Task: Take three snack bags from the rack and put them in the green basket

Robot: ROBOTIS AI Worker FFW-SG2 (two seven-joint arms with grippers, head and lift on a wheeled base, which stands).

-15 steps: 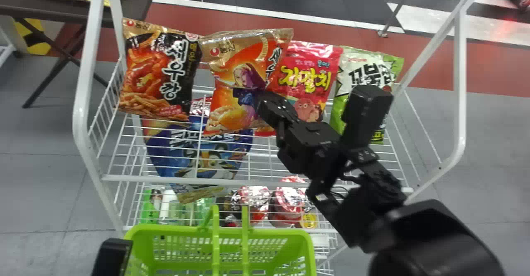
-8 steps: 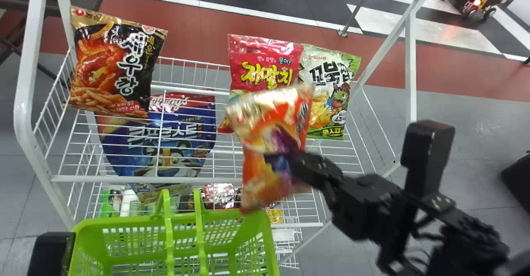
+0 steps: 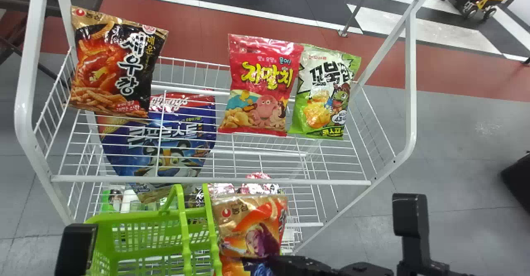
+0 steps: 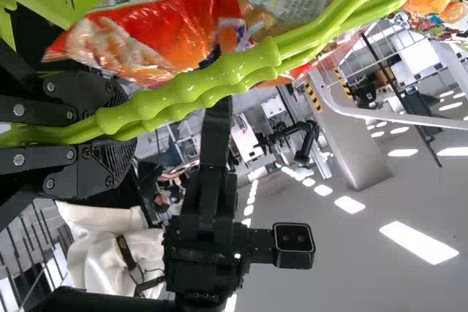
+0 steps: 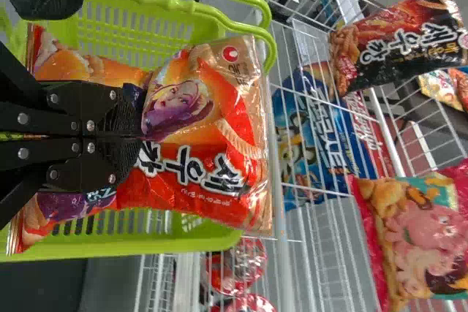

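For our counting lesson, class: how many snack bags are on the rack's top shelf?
3: the black bag at the left end, the green bag towards the right, and the pink bag between them, beside the green one. Another may be hidden behind these.

Here's the rack (image 3: 211,181), with the basket (image 3: 145,218) out front at its left half. Left end of the rack: one snack bag (image 3: 114,65). Right of centre, side by side: a second bag (image 3: 263,85) and, to its right, a third (image 3: 323,94). Lower in the rack, below the left bag, there's a larger bag (image 3: 174,139). And over the basket's right side, a fourth bag (image 3: 248,222), in the right tool (image 3: 273,262)!
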